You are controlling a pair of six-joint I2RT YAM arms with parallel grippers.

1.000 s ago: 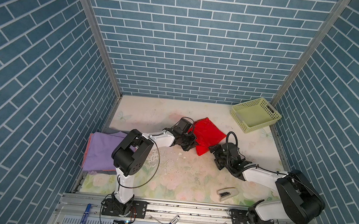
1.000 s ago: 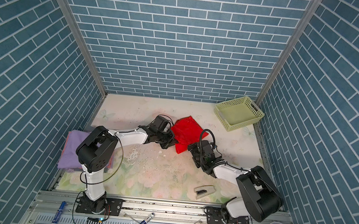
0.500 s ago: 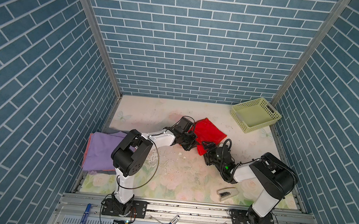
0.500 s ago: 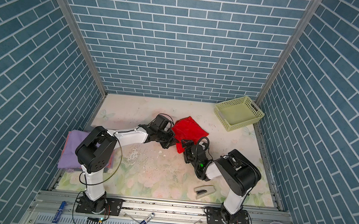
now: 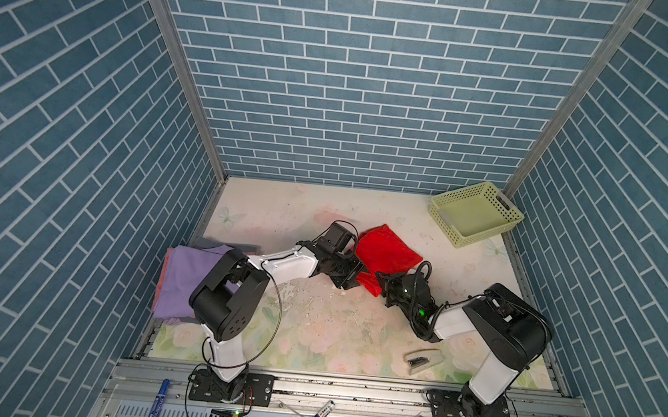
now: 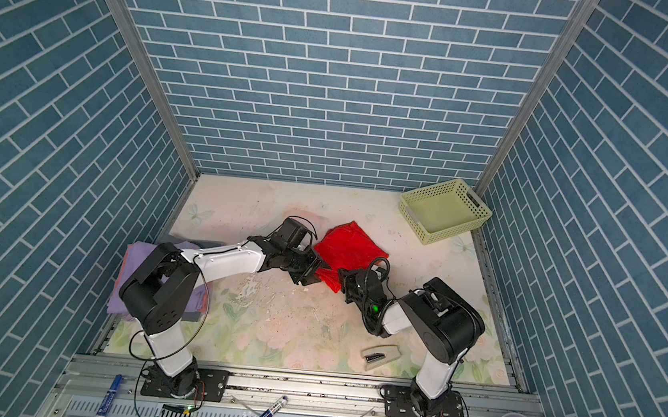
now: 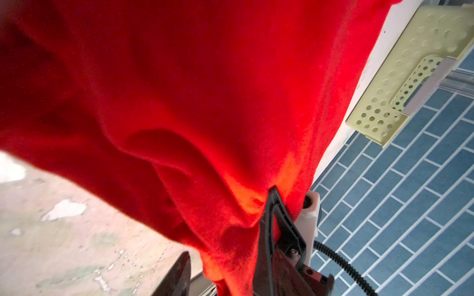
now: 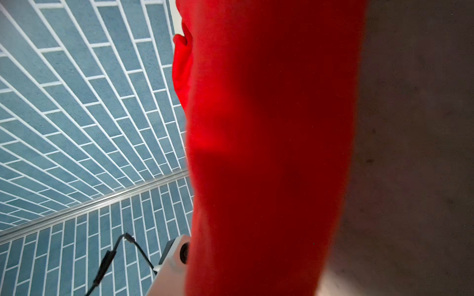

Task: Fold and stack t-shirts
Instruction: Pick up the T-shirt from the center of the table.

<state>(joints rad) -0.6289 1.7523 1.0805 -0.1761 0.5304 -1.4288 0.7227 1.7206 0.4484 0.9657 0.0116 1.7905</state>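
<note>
Far L edge of the table: folded stack, lavender tee on top, w/ salmon & grey edges showing under it. That looks like the target pile. It's well apart from the work, and the L arm's base is the nearer one.

Left gripper is at the near-L edge of the red tee. In the L wrist view its jaws stand apart w/ red cloth draped btw them, one finger poking up through the fabric. Loose, not clamped, as far as I can tell.

Red tee sits mid-table, diamond-wise, one corner to the back wall and one to the front. The tee lies beyond both claws, toward the back wall. Right gripper is at the front corner, just beside the L one. Fingers are hidden by cloth in the R wrist view. It's closed, prob. pinching that corner, so the R arm owns the shirt now.

My read: next move carries or drags the tee leftward across the L arm's reach. Bare table in front is roomy.

Stapler is near the front R, off the path. Yellow-green basket at far R is well clear.
</note>
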